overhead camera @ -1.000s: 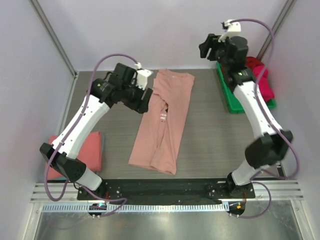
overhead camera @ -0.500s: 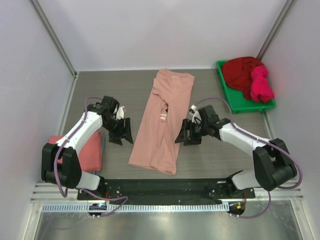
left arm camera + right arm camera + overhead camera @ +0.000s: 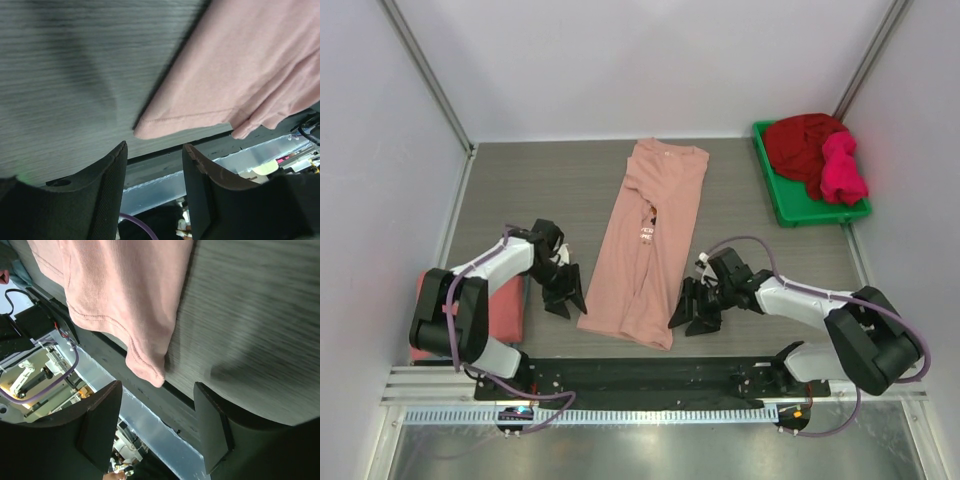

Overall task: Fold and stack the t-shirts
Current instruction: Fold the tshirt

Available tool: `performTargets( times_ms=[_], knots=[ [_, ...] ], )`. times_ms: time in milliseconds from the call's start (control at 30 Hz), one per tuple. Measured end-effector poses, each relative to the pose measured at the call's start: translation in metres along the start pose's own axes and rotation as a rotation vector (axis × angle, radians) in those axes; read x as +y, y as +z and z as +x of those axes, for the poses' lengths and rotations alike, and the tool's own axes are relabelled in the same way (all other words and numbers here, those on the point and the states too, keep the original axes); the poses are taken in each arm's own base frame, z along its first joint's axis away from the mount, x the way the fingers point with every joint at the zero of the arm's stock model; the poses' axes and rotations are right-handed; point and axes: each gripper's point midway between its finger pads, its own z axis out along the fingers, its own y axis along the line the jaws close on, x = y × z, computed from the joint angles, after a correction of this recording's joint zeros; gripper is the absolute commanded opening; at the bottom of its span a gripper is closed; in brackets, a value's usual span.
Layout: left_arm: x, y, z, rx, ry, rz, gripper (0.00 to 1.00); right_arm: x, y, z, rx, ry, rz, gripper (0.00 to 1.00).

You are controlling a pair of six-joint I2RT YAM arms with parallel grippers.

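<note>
1. Top view only: the whole pale pink tee (image 3: 645, 250) lies flat mid-table (image 3: 540, 190). It is folded into a long strip, collar end far and hem near, with small print on the chest.
2. Top view only: L gripper (image 3: 563, 295) is low at the hem's near-left corner and R gripper (image 3: 688, 310) at the near-right corner. Contact w/ the cloth can't be read from up there.
3. L wrist view adds detail. L gripper (image 3: 154, 147) has its fingers spread w/ nothing between them. The pink tee (image 3: 250, 65) ends in a stitched hem corner just ahead of the tips, w/ a sliver of bare table between.
4. R wrist view: R gripper (image 3: 157, 387) is spread wider, also holding nothing. The pink tee (image 3: 120, 285) has its rounded hem corner right at the mouth of the jaws, not pinched.
5. Both wrist views show the table's near edge and the rig clutter beyond it. They show nothing of the other shirts, save a bit of the folded coral-red one at the R view's upper left edge.
6. Coral-red tee (image 3: 508, 310) sits folded at the near-left, partly covered by the L arm.
7. Green bin (image 3: 790, 215) is far right, well apart from the pink tee. It holds a dark red tee (image 3: 800, 140) w/ a magenta tee (image 3: 840, 170) bunched against it.
8. Black base plate (image 3: 650, 375) runs along the near edge, just below the hem.
9. Nothing lies betw. either claw and its corner.
</note>
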Motion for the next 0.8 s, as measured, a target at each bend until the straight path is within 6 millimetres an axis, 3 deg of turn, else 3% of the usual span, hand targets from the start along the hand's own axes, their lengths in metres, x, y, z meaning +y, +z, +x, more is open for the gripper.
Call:
performTargets(
  times_ms=[433,633,800],
  knots=[
    [0.014,0.026,0.002,0.111,-0.072,-0.053,0.4,0.005,0.022,0.007,0.044,0.057,0.068,0.56],
    [0.014,0.029,0.004,0.139,-0.1,-0.058,0.24,0.008,0.028,0.006,0.048,0.062,0.098,0.53],
    [0.013,0.03,0.003,0.135,-0.1,-0.048,0.05,0.013,0.034,0.012,0.067,0.035,0.126,0.51]
  ],
)
